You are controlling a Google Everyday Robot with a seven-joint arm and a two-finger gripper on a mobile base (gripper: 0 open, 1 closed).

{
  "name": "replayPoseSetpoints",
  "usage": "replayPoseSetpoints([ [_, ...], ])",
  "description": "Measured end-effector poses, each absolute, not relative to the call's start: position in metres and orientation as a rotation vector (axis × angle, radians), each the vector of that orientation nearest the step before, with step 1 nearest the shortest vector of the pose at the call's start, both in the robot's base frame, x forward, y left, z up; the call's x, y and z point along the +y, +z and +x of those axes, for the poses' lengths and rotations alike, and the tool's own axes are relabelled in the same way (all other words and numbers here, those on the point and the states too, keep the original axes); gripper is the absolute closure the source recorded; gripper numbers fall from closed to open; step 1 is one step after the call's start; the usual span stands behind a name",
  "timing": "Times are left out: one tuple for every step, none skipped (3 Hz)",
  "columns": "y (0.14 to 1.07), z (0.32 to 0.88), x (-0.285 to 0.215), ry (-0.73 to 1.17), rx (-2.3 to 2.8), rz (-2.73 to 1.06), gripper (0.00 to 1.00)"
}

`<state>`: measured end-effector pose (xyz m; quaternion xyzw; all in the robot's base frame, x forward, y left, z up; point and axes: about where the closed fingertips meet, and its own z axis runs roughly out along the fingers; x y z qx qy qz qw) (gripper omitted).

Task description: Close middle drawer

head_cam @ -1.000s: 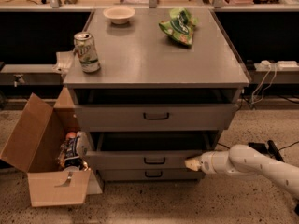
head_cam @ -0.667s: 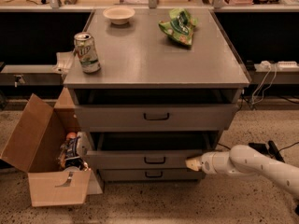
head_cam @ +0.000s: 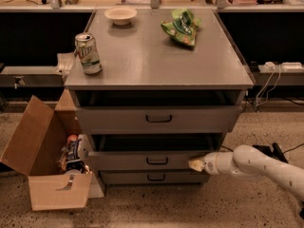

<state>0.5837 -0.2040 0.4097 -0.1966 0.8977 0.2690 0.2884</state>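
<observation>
The grey metal cabinet has three drawers. The middle drawer [head_cam: 147, 159] stands pulled out a little, its plain front with a small dark bar handle [head_cam: 156, 161] proud of the cabinet, a dark gap above it. My gripper [head_cam: 195, 164] reaches in from the right on a white arm [head_cam: 256, 164], its tip touching the right end of the middle drawer's front. The top drawer [head_cam: 156, 118] also stands slightly out. The bottom drawer [head_cam: 154, 177] sits below, nearly flush.
On the cabinet top [head_cam: 142, 56] stand a green soda can [head_cam: 88, 53], a white bowl [head_cam: 120, 15] and a green chip bag [head_cam: 182, 26]. An open cardboard box [head_cam: 45, 167] with items sits on the floor at the left. Cables and a power strip [head_cam: 278, 66] lie at the right.
</observation>
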Motion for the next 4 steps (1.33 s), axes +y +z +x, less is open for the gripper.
replayPoseSetpoints([
  [0.4117, 0.5952, -0.2042, 0.718, 2.384, -0.531, 1.00],
  [0.4127, 0.5964, -0.2040, 0.717, 2.378, -0.533, 1.00],
  [0.4137, 0.5979, -0.2039, 0.715, 2.375, -0.535, 1.00],
  [0.4150, 0.5992, -0.2039, 0.713, 2.370, -0.536, 1.00],
])
